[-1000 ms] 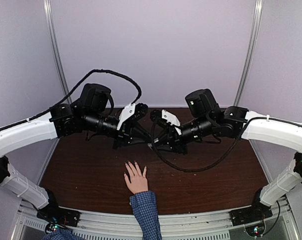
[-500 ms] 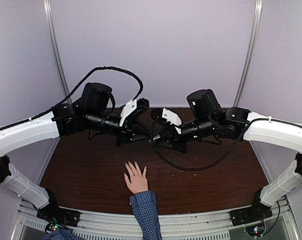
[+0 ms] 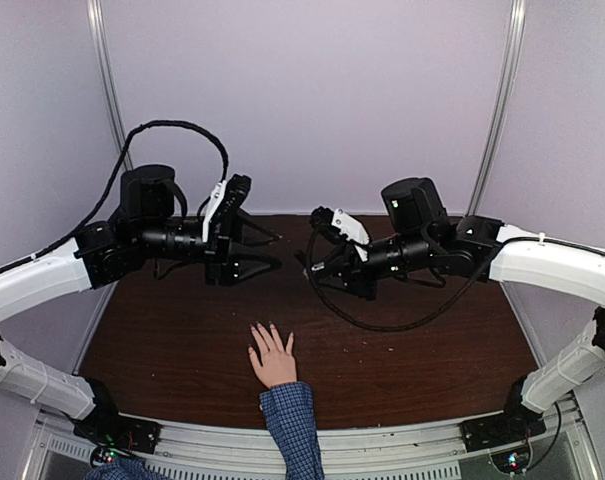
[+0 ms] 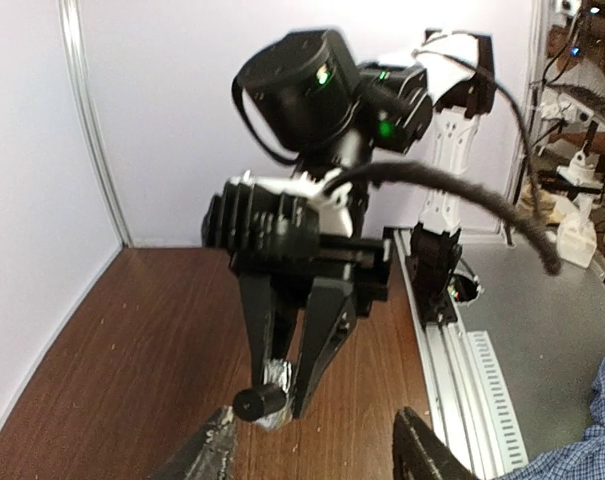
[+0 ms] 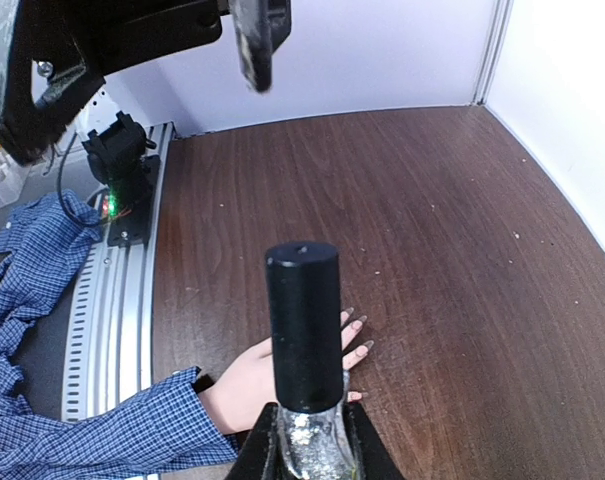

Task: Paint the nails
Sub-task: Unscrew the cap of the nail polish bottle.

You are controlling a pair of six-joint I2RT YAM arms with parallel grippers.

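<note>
A light-skinned hand [image 3: 273, 362] with a blue checked cuff [image 3: 292, 408] lies flat on the brown table, fingers spread. Its nails [image 5: 361, 327] peek out past the bottle in the right wrist view. My right gripper [image 5: 304, 448] hangs above the hand, shut on a small glittery polish bottle [image 5: 306, 440] whose black cap [image 5: 303, 322] is on. From the left wrist camera the same bottle cap [image 4: 259, 403] sticks out of the right gripper [image 4: 282, 385]. My left gripper [image 3: 272, 250] stands open and empty, a short way left of the bottle, with its fingers [image 4: 425, 455] spread wide.
The table [image 3: 432, 350] is dark brown wood with white walls behind and at both sides. A metal rail [image 3: 382, 462] runs along the near edge, where both arm bases sit. A black cable [image 3: 382, 322] loops under the right arm.
My left gripper has opened and drawn back to the left, away from the bottle cap. The right gripper still holds the capped bottle in about the same place. The hand has not moved.
</note>
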